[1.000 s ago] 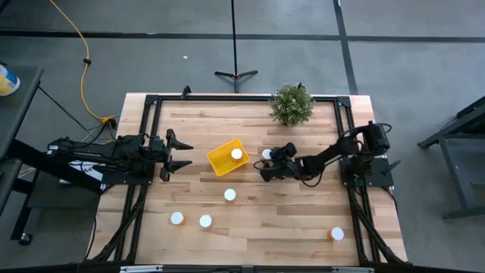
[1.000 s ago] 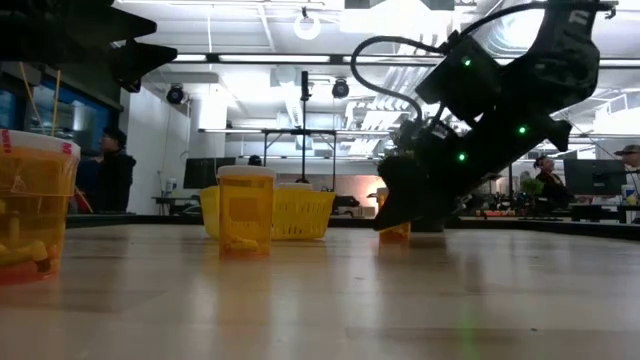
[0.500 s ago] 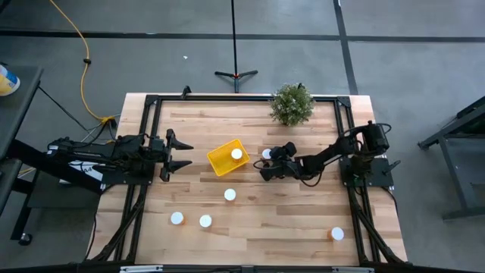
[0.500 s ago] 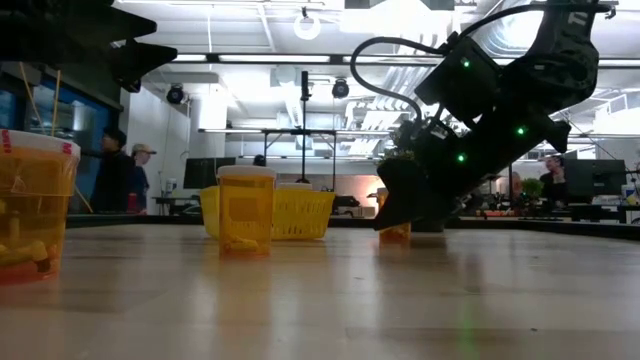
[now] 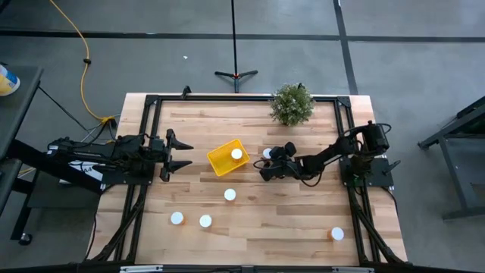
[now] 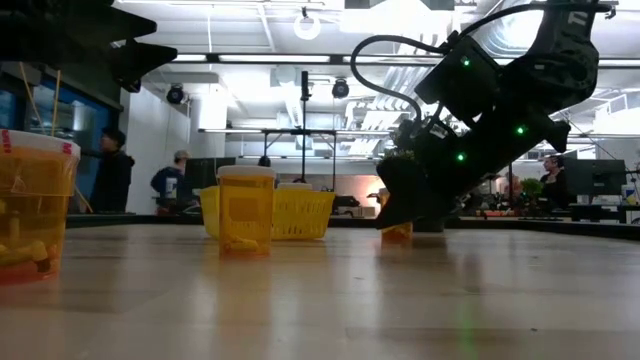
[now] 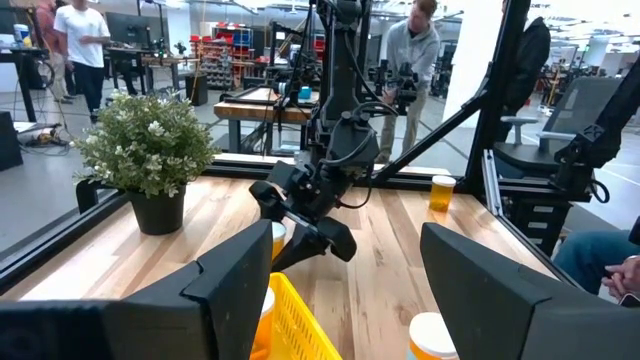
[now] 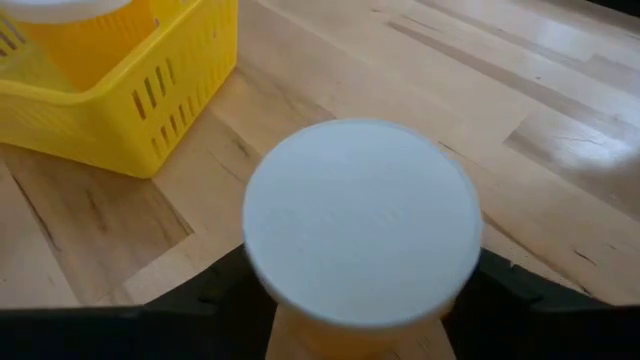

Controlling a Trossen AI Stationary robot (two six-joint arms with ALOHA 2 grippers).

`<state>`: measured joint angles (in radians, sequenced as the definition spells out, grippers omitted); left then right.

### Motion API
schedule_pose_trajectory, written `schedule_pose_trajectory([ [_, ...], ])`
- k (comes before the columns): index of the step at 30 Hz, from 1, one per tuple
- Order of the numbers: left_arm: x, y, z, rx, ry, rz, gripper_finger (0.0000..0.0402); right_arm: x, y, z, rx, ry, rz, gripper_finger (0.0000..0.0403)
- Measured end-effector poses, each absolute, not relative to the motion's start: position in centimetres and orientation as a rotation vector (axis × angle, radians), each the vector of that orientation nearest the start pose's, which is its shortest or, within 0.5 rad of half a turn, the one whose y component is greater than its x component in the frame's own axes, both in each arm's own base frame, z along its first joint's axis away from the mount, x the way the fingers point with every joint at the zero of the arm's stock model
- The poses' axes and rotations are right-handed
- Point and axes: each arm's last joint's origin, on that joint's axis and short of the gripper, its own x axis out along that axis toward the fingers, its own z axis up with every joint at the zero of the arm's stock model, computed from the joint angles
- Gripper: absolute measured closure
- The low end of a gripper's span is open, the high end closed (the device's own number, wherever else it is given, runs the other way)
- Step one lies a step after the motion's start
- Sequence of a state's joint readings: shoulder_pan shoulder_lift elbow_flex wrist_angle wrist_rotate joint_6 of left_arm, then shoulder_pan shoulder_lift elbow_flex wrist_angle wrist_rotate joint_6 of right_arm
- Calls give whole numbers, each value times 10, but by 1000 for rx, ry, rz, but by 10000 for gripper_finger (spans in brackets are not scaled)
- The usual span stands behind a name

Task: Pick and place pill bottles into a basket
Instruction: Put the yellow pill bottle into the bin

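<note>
**Q:** Little seems to have shifted on the pale wooden table [image 5: 288, 220] since a second ago. What has moved?

**A:** Only the right gripper's jaws, which have closed somewhat, and people in the room behind, in the low view. Otherwise both arms and all bottles lie as they did.

**Q:** How far along is the task?

**A:** One small orange pill bottle with a white cap [image 5: 237, 154] already stands in the bright yellow rectangular plastic basket [image 5: 218, 162]. Five remain outside it, so the work appears to be at an early stage.

**Q:** Where are those five?

**A:** One bottle [image 5: 266, 154] stands just beside the basket, at the right gripper [image 5: 269, 164]. Another [image 5: 229, 195] is near the table's middle. Two [image 5: 176, 218] [image 5: 205, 221] sit close together toward the front left, and the last [image 5: 336, 233] is well apart at the front right corner.

**Q:** What is the state of each gripper?

**A:** The right gripper is low over the nearby bottle, whose cap fills its wrist view. Whether it has closed on the bottle cannot be told. The left gripper [image 5: 180, 154] waits at the table's left edge, spread wide and empty.
</note>
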<state>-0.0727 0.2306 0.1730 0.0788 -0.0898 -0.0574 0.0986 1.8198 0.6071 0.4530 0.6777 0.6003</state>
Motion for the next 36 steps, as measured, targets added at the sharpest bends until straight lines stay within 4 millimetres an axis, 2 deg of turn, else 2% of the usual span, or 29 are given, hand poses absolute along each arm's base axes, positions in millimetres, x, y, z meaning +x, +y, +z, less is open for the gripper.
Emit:
schedule_pose_trajectory([
  [9, 108, -5, 212, -59, -21, 17, 112, 293, 11, 89, 275, 518, -731, 237],
  [18, 108, -5, 212, -59, -21, 17, 112, 295, 11, 91, 311, 482, -730, 220],
  [25, 108, -5, 212, -59, -22, 17, 112, 303, 15, 106, 329, 389, -629, 241],
  [36, 108, -5, 212, -59, -21, 17, 112, 307, 28, 134, 274, 247, -539, 237],
])
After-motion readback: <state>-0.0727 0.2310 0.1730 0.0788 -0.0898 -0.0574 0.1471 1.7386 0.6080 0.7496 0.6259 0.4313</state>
